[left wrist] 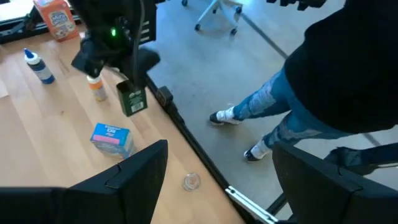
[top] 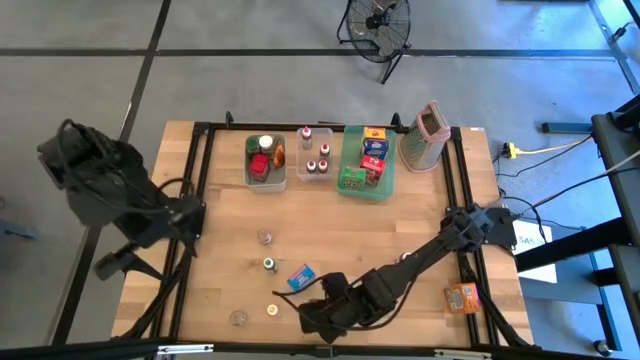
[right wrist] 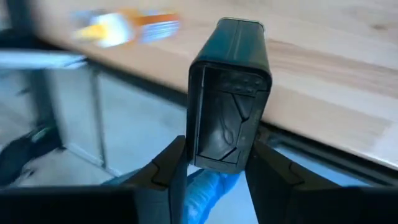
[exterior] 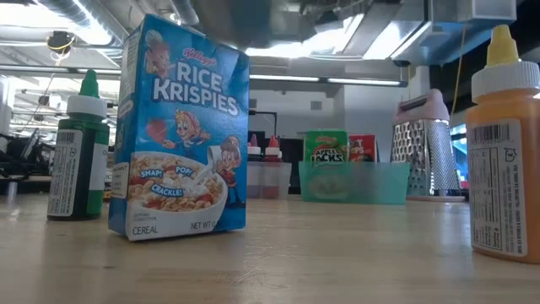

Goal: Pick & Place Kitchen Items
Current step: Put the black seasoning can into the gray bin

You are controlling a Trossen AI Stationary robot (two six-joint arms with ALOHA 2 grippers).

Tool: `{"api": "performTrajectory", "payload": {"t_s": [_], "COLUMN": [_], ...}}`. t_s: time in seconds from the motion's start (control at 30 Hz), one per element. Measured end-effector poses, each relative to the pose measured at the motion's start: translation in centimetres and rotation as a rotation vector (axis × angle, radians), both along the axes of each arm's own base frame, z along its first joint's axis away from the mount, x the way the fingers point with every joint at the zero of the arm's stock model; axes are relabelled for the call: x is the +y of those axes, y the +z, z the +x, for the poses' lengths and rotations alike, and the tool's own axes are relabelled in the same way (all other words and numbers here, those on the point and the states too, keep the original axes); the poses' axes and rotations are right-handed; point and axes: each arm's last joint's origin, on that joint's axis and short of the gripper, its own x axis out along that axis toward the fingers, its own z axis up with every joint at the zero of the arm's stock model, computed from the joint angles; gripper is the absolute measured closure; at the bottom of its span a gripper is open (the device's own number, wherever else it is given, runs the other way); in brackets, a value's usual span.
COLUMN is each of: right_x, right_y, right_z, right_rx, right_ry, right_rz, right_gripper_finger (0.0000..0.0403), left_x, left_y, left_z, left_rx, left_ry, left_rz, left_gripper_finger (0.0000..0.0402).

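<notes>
Clamped between the fingers of the right claw [right wrist: 214, 171] is a small dark green tin [right wrist: 229, 93], lifted off the table [top: 400, 230] at its near edge, so the pick looks done and the carry comes next. That move calls for a swing across the table to the clear bins [top: 266, 172] or green tray [top: 365, 187] at the far side. The left claw [left wrist: 214, 180] waits with fingers apart, off the table's left edge.
</notes>
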Motion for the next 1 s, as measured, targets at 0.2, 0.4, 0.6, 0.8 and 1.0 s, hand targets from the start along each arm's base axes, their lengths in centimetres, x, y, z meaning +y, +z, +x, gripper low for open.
{"api": "performTrajectory", "payload": {"t_s": [0.2, 0.4, 0.6, 0.8, 1.0], "right_x": [0.4, -0.9, -3.1, -5.5, -7.9], "right_y": [5.4, 7.9, 9.9, 12.9, 15.8], "right_z": [-0.1, 0.7, 1.4, 0.6, -1.2], "right_rx": [-0.275, -0.474, -0.626, -0.754, -0.827], "right_ry": [0.146, 0.274, 0.458, 0.643, 0.786], "right_rz": [-0.043, -0.118, -0.297, -0.482, -0.654], "right_gripper_finger": [0.0274, 0.0274, 0.0274, 0.0274, 0.0274], "left_x": [0.4, -0.4, -1.0, -1.8, -3.1], "left_y": [0.3, 0.2, -0.1, -0.6, -1.5], "left_z": [-1.1, -1.5, -0.5, 0.6, 2.6], "left_rx": [-0.012, -0.009, -0.053, -0.053, -0.040], "left_ry": [-0.003, -0.039, 0.092, 0.251, 0.370], "left_rz": [-0.021, -0.015, 0.054, 0.072, 0.107], "left_gripper_finger": [0.0116, 0.0116, 0.0116, 0.0116, 0.0116]}}
